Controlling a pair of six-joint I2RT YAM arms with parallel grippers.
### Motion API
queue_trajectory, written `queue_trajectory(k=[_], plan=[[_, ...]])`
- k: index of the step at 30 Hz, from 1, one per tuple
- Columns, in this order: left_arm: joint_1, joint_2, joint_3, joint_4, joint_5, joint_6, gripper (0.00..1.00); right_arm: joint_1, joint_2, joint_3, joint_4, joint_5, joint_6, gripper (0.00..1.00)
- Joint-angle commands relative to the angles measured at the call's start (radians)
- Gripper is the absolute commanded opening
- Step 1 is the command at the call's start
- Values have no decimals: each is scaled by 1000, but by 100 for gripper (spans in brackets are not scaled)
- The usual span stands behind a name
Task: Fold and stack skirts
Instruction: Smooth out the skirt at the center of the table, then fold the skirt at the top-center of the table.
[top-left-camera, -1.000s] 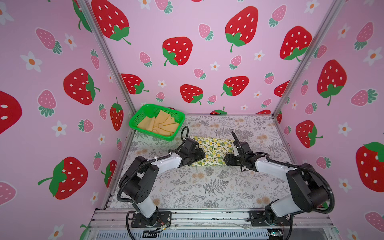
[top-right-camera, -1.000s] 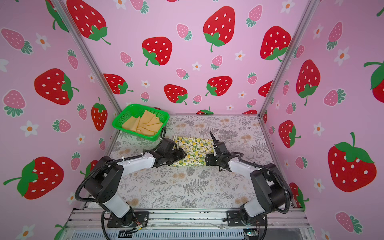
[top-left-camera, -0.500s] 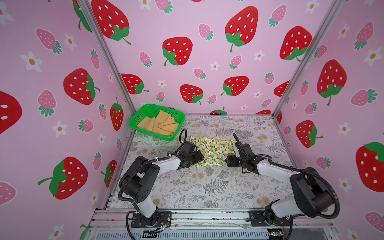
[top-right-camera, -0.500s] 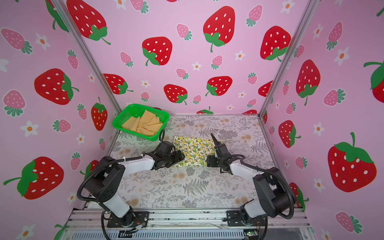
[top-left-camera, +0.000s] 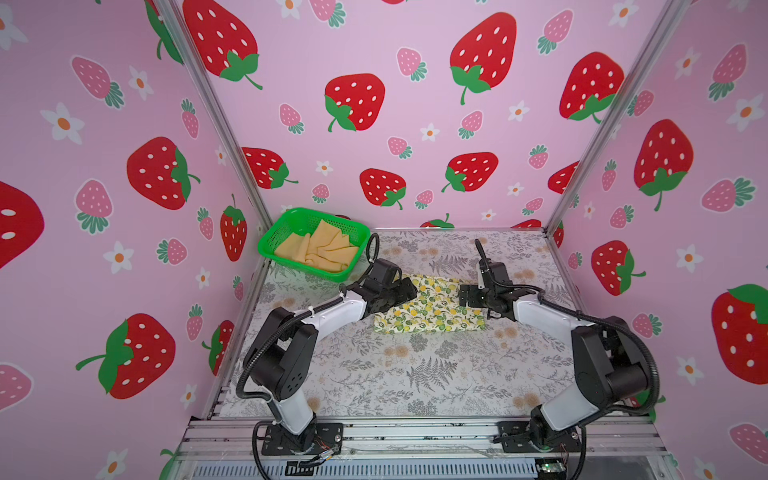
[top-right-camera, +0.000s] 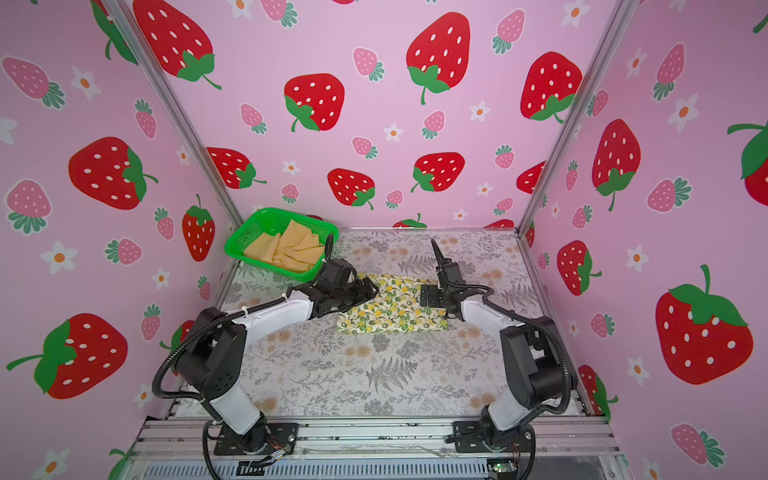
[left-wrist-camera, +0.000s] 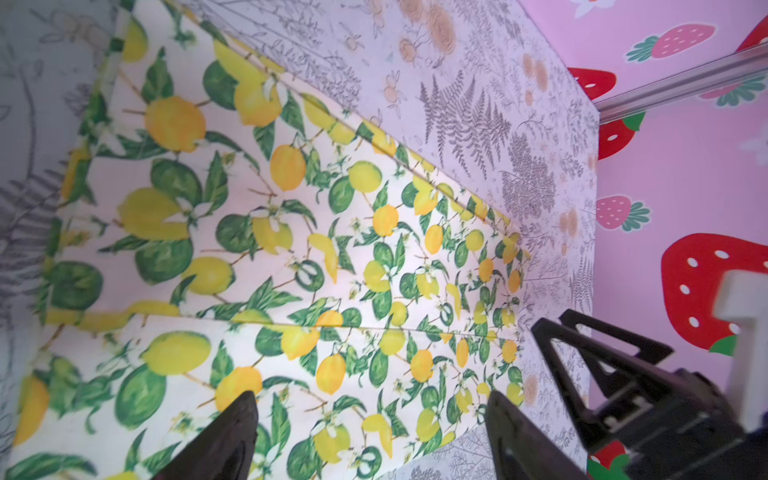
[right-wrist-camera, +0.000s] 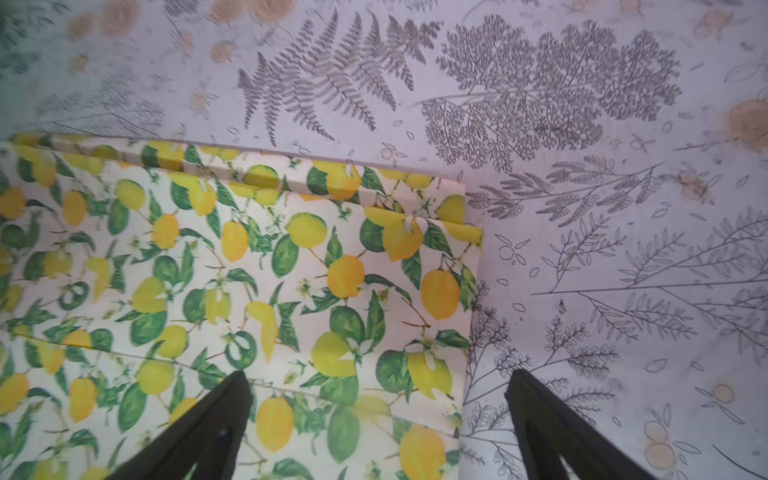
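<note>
- Now the lemon skirt (top-left-camera: 430, 308) is found folded flat mid-table (top-left-camera: 415, 374), as before; both grippers have been shifted toward its far half.
- Left gripper (left-wrist-camera: 370, 399): held low over the left edge, jaws wide, empty.
- Right gripper (right-wrist-camera: 378, 374): straddling the right edge, jaws widened, empty.
- Mustard skirt (top-left-camera: 322, 249): crumpled in the green basket (top-left-camera: 270, 246).

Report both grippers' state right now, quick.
Left gripper: open, holding nothing, by the lemon skirt.
Right gripper: open, holding nothing, at that skirt's edge.
</note>
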Motion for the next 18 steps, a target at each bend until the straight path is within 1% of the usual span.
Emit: queue_trajectory(k=[1, 4, 8, 9, 18], plan=[[6, 74, 53, -56, 33, 18, 89, -20, 39, 17, -26, -24, -25, 100], [5, 125, 72, -51, 45, 17, 91, -32, 62, 2, -9, -42, -27, 100], [9, 169, 74, -44, 54, 15, 93, -37, 85, -16, 7, -62, -27, 97], [10, 175, 74, -44, 56, 12, 99, -37, 90, -21, 11, -71, -25, 96], [20, 180, 56, -45, 54, 16, 99, -37, 114, -83, 65, -140, 8, 90]])
